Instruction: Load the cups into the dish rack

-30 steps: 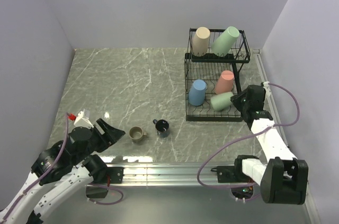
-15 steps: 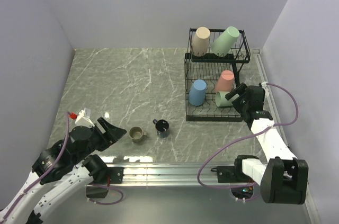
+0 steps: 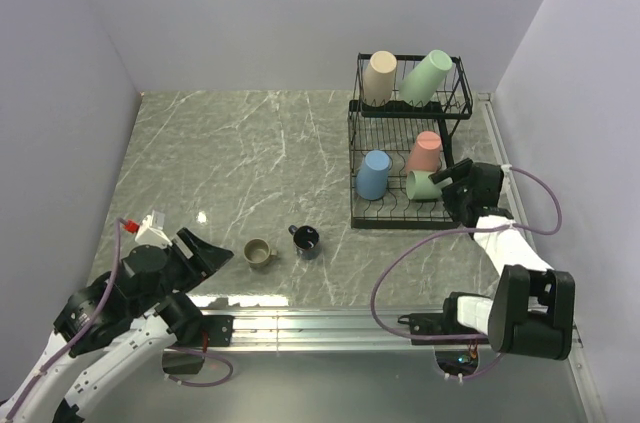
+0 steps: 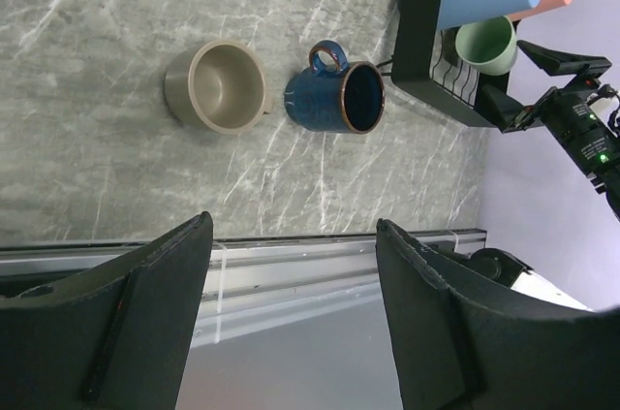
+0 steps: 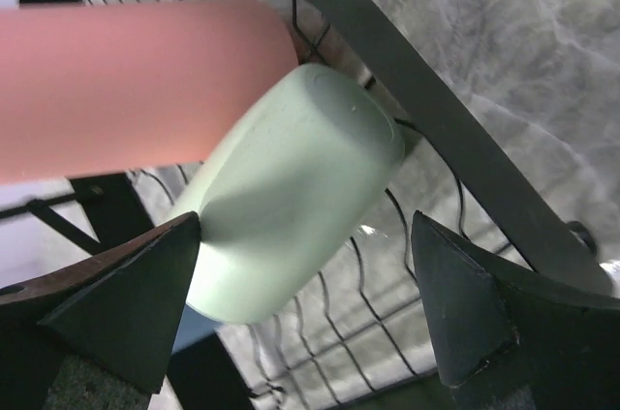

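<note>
The black wire dish rack (image 3: 352, 165) stands at the back right. Its top tier holds a beige cup (image 3: 379, 77) and a pale green cup (image 3: 425, 76). On the lower tier are a blue cup (image 3: 373, 174), a pink cup (image 3: 424, 152) and a second pale green cup (image 3: 421, 185) lying on its side. My right gripper (image 3: 447, 188) is open at that cup's base, with its fingers (image 5: 121, 299) standing apart from the cup (image 5: 291, 187). An olive-tan mug (image 3: 259, 253) and a navy mug (image 3: 306, 240) sit on the table. My left gripper (image 3: 212, 251) hangs open and empty, left of the mugs.
An aluminium rail (image 3: 330, 323) runs along the near table edge under both arm bases. The right wall stands close beside the rack (image 4: 426, 42). The olive-tan mug (image 4: 218, 85) and navy mug (image 4: 339, 97) lie side by side, a small gap apart.
My right gripper has opened and let go of the pale green cup, which now rests on the rack's lower tier. The left arm has drifted slightly back toward the near edge.
</note>
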Robot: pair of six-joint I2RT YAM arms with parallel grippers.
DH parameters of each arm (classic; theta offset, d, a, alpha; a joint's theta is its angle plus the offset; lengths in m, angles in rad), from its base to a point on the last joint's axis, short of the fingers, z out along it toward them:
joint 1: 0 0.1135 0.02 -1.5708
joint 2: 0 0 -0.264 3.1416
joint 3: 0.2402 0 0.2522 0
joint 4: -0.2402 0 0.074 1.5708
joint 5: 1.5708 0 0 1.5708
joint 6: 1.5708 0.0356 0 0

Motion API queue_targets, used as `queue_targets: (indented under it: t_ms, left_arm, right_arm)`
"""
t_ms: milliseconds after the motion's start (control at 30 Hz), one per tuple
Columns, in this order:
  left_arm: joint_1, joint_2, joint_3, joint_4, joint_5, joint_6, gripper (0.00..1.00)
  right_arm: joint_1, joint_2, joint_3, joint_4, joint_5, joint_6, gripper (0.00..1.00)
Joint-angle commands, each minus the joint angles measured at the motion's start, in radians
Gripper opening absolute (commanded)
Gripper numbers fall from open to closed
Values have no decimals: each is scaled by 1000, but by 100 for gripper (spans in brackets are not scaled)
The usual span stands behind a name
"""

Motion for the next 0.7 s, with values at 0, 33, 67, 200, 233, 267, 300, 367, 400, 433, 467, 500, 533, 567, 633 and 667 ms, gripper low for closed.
queue_targets:
  t_ms: [0,33,67,200,233,267,300,367,400,433,467,500,533,567,633,667]
  left_arm:
    - [3,-1,29,-5,-15,-10,74]
    - [3,-3,27,-2,-18,-10,74]
    - [5,-3,26,0,-18,-10,74]
    - [5,-15,21,-6,-24,-18,74]
    - [3,-21,21,-16,-26,-21,74]
    - [5,-26,22,-23,-30,-24,74]
    - [5,-31,24,-29,-31,-27,74]
    - [5,-44,26,-51,-34,-36,74]
    - [5,-49,27,-57,-35,-38,74]
    - [5,-57,27,-62,-35,-43,74]
    - [5,-58,32,-77,-35,-44,74]
    - [5,-60,33,-85,-38,-46,74]
    - [5,-60,38,-91,-40,-46,74]
    - [5,-61,42,-104,-40,-49,74]
    - [5,-61,49,-114,-43,-52,74]
    - [5,-61,53,-120,-44,-52,74]
  right_arm:
    - [-12,36,-13,69,-32,94,95]
    - [-12,50,-11,76,-34,105,95]
    - [-12,59,-11,83,-35,120,95]
    - [-14,95,-5,108,-31,143,95]
    - [-16,110,-6,114,-31,150,95]
    - [-17,116,-10,123,-31,163,95]
    - [-17,124,-17,143,-31,171,95]
    - [-23,148,-28,166,-30,197,95]
    - [-22,156,-40,195,-31,206,95]
    - [-22,171,-46,208,-27,214,95]
    - [-23,179,-52,223,-24,229,95]
    - [-23,185,-65,249,-23,235,95]
    - [-23,199,-69,261,-20,243,95]
    - [-25,208,-74,271,-21,254,95]
    - [-25,230,-79,292,-23,262,94]
    - [-26,234,-82,300,-23,266,94]
